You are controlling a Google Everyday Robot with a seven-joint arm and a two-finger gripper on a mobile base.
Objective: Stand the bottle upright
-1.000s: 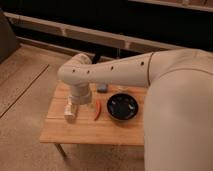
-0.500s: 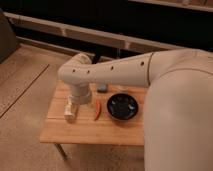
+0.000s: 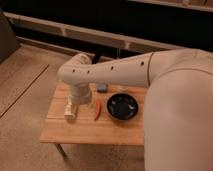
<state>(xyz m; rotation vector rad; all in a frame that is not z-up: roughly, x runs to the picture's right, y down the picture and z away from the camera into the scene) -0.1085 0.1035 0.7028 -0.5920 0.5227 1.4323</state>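
camera view: bottle (image 3: 70,115) right at the gripper (image 3: 71,106), beside the chili (image 3: 97,110).

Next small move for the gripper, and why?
Probably a small straight lift to check. The gripper is well above the left part of the table, left of the red chili, at a pale shape that is likely the bottle; whether it stands cannot be told.

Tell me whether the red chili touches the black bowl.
Apart. The camera view shows bare table between the chili and the bowl; the gripper is high up on the chili's other side.
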